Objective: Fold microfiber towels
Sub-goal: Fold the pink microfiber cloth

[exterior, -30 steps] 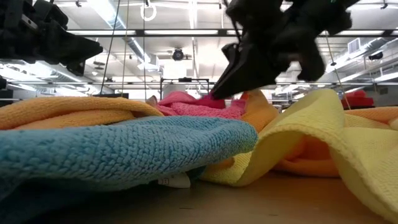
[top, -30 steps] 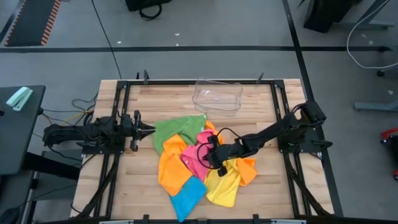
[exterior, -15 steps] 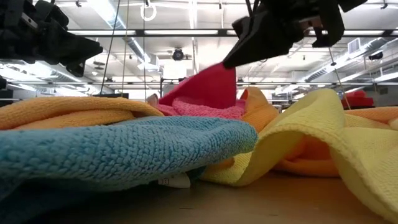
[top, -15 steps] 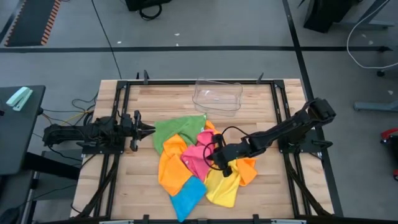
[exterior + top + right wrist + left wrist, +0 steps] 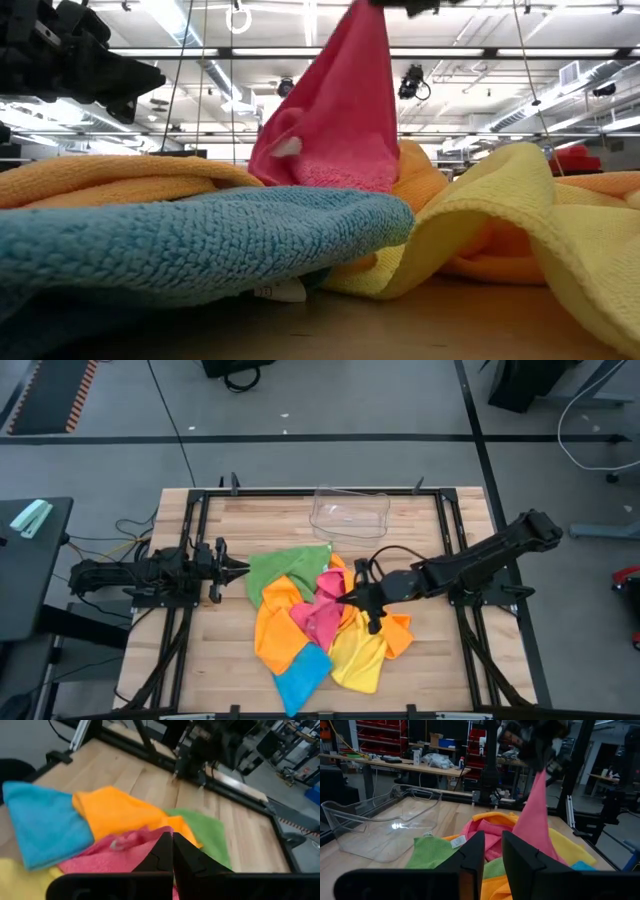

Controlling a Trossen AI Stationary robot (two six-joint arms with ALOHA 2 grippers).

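We saw the right gripper [image 5: 350, 598] rise off the pile, jaws pinched shut on the pink towel [image 5: 335, 120]. It pulled one corner up, so the pink towel went from lying low among the others to hanging as a tall peak. The right arm's elbow swung outward past the table's right edge.

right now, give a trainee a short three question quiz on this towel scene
1. True or false: the right gripper has its jaws shut on the pink towel.
2. Which towel lies nearest the table's front edge? A blue B green C pink
3. Fill in: the clear tray sits at the table's ___ edge.

Key: 1 true. 2 A, the blue towel. 3 far. The left gripper waits beside the green towel.
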